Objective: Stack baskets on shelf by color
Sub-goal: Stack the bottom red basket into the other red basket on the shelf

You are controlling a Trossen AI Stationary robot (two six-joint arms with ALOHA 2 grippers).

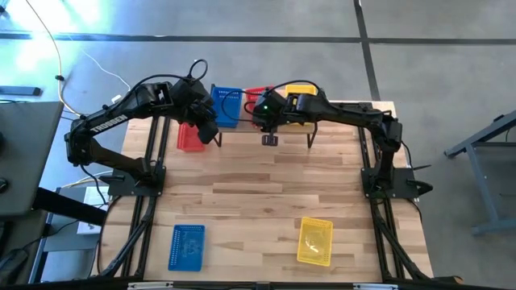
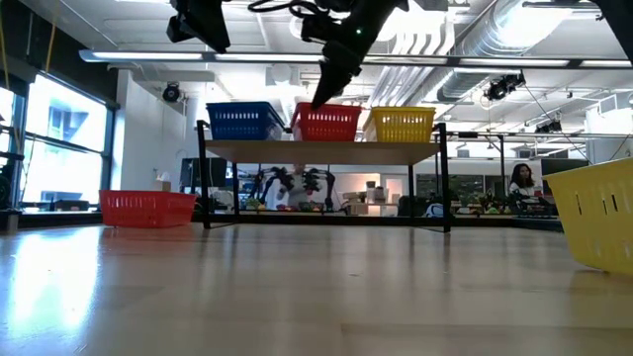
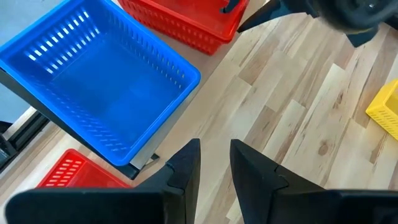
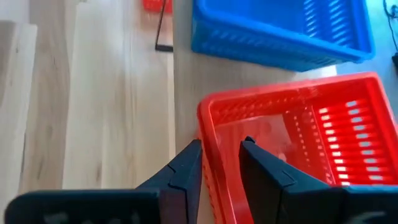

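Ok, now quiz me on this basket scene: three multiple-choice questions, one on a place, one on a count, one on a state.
1. The right gripper is at:
A. the shelf's blue basket
B. the shelf's red basket
C. the tabletop's yellow basket

2. Baskets on the tabletop, off the shelf:
A. three
B. one
C. five

3. The left gripper:
A. holds a blue basket
B. holds a red basket
C. holds nothing

Key:
1. B, it sits at the rim of the red shelf basket.
2. A, a red floor basket, a blue one and a yellow one.
3. C, only bare wood shows between its parted fingers.
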